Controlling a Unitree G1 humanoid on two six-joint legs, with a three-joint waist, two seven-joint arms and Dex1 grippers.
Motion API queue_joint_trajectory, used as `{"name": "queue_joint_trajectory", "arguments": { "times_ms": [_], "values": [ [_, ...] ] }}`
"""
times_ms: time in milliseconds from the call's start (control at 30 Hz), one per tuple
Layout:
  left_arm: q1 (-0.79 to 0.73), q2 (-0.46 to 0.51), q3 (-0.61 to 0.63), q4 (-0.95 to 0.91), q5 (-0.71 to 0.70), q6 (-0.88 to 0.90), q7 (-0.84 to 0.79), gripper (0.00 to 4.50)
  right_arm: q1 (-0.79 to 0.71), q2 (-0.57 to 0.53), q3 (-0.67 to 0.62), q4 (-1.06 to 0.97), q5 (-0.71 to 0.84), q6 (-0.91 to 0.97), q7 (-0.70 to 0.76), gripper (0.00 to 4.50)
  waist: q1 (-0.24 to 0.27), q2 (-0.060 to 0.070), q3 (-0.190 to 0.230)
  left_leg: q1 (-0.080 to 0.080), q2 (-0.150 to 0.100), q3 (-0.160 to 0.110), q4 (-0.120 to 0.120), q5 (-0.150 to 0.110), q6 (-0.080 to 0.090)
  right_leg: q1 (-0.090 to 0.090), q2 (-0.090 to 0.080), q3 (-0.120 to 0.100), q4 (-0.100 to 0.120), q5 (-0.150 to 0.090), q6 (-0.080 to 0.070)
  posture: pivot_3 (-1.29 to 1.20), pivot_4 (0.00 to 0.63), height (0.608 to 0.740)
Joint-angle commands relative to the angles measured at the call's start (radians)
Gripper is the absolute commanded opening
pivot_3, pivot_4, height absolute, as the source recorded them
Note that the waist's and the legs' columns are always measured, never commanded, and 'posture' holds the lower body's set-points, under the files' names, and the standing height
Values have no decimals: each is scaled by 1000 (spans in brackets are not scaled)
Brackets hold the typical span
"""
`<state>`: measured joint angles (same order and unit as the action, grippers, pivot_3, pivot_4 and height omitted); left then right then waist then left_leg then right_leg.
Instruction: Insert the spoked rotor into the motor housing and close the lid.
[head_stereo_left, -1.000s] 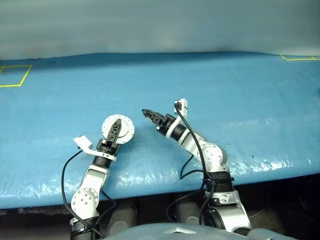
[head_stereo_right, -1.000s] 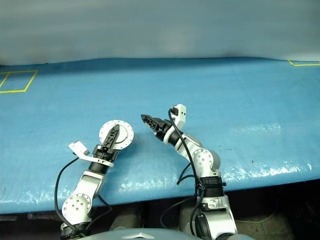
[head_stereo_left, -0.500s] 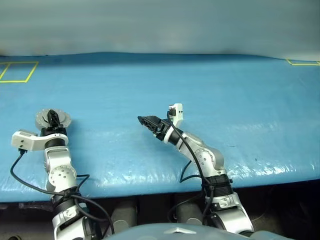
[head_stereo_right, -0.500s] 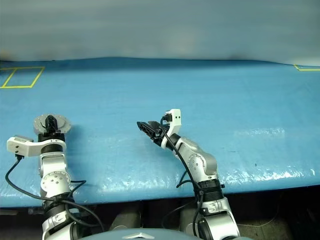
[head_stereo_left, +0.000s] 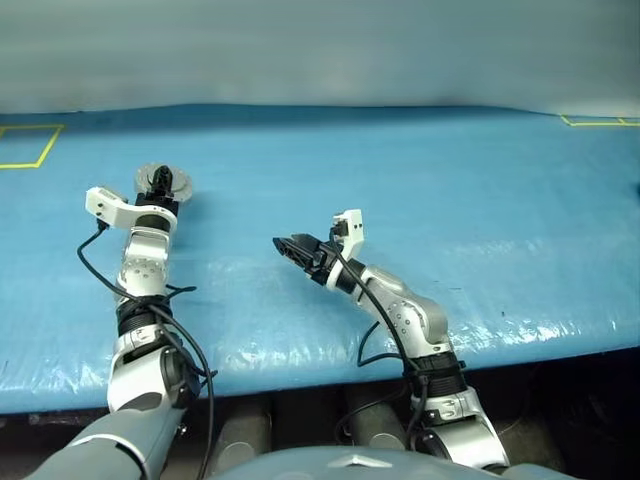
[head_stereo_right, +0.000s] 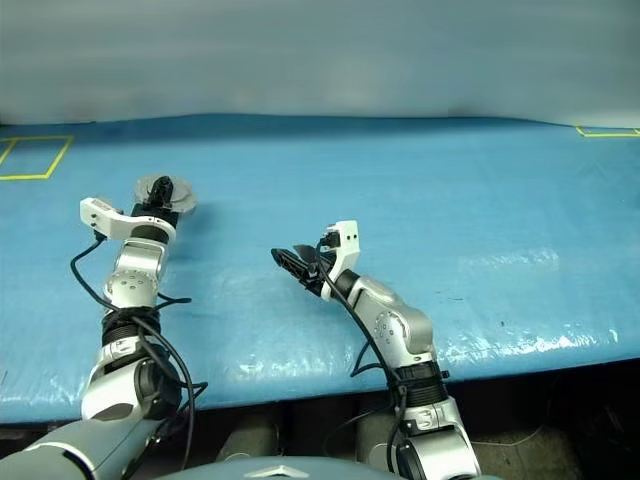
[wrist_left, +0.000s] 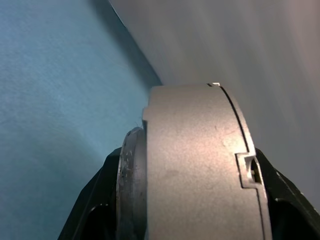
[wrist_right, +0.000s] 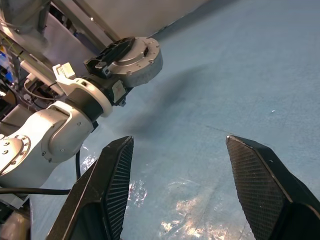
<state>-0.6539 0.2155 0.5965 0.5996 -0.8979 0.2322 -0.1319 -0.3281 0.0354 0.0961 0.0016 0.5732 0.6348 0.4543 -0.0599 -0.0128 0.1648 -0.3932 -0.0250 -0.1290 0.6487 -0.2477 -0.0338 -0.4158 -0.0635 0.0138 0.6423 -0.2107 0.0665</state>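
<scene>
Surveyed blue plastic sheeting, glossy and creased, over the whole table, with yellow tape corners at the far edges and a plain grey wall behind. From the head views, found the left gripper reached out far to the left and clamped across the motor housing, held above the sheet; found the right gripper near the middle, empty. Through the left wrist view, read the housing as a matt, grainy cast-metal drum with a fine seam and a small notch, and a thinner disc flush against one end, probably the lid. Judged it rigid, dense for its size and smooth enough to slip, so best pinched across the flat faces or rim. Through the right wrist view, saw cross-hatched black pads spread wide on nothing.
</scene>
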Motion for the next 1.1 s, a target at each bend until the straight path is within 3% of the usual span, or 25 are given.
{"name": "queue_joint_trajectory", "arguments": {
  "times_ms": [33, 267, 433, 533, 633, 933, 1100],
  "values": [
    [-80, 19, 9, 92, 30, -13, -4, 2794, 5, 9, -9, -50, 7, -20, 3, 3120, 1, 0, 0, 0, 0, 0, 0, 0, 0, 0, 0, 0, 0, 0, 0, 0, 150, 740],
    [-187, 47, 25, 322, 82, -32, -13, 2794, 4, 13, -8, -53, -10, -30, -3, 3120, 1, -1, 1, 0, 0, 0, 0, -1, 1, 0, 0, 0, 0, 0, 0, 0, 150, 740],
    [-191, 39, 10, 340, 126, -26, -41, 2794, 12, 9, -7, -54, -18, -32, -4, 3120, 0, -1, 1, 0, 0, 0, 0, 0, 1, 0, 0, 0, 1, 0, 0, 0, 150, 740],
    [-166, 43, -12, 308, 157, -25, -56, 3474, 14, 12, -12, -51, -21, -35, -14, 3140, 0, -1, 1, 0, 0, 0, 0, 0, 1, 0, 0, 0, 1, 0, 0, 0, 150, 740],
    [-134, 47, -7, 272, 192, -55, 11, 4467, 12, 15, -16, -51, -16, -33, -16, 3140, 0, -1, 1, 0, 0, 0, 0, 0, 1, 0, 0, 0, 1, 0, 0, 0, 150, 740],
    [126, 55, -47, -181, 315, -86, 138, 4488, -27, 10, -39, 17, -44, -36, -37, 3140, 1, -1, 1, 2, 0, 1, 0, 0, 1, 0, 0, 2, 2, 1, -2, 0, 150, 740],
    [323, 61, -133, -468, 377, -78, 60, 4488, -38, -1, -3, 44, -161, -172, -47, 3140, 12, -1, 1, 2, 0, 2, 0, 0, 2, 0, 0, 2, 2, 2, -2, 0, 150, 740]
  ]
}}
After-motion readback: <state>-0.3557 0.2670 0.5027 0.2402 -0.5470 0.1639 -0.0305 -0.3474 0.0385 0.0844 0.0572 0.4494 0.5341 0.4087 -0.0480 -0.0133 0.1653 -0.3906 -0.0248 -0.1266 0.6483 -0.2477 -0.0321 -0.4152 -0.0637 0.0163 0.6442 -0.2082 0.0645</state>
